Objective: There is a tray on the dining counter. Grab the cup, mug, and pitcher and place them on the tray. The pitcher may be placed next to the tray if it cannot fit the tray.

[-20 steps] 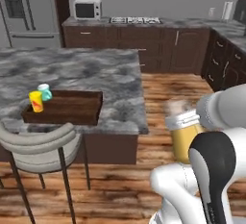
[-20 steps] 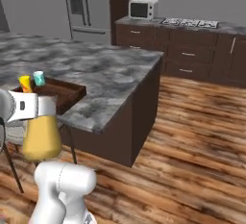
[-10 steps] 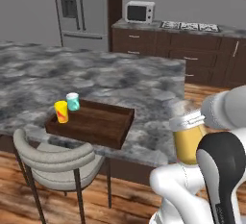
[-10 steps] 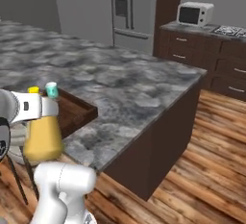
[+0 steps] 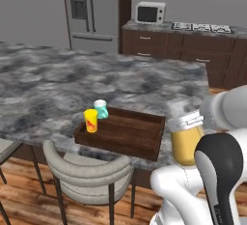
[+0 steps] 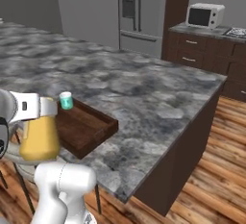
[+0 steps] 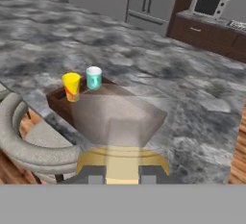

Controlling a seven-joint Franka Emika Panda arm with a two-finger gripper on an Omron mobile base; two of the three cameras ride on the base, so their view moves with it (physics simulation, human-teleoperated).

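Jaws closed on the pitcher's neck is what you have here: the gripper (image 7: 122,174) clamps the mustard-gold pitcher (image 5: 186,142) just below its pale rim and carries it upright, clear of the counter, off the near edge of the dining counter (image 5: 58,84). In the hand view the vessel's gold shoulder sits right between the two dark fingertips (image 7: 95,174), with its translucent top fanning out toward the tray. Beyond it, the dark wooden tray (image 5: 126,133) lies on the near part of the marbled top, just to the left of the held pitcher in the left base view. The yellow cup (image 5: 90,120) with its red mark and the teal mug (image 5: 101,109) already stand side by side at the tray's far-left end, leaving most of the tray floor bare. A grey-backed chair (image 5: 86,173) is tucked under the counter in front of the tray. You are, by the look of it, on the last of the three items, in the carry toward the tray. Your next move calls for bringing the pitcher over the open right half of the tray, well away from the two small vessels, lowering it until its wide base sits flat inside the rim, then releasing; if the base crowds the rim, set it on the stone beside the tray instead.
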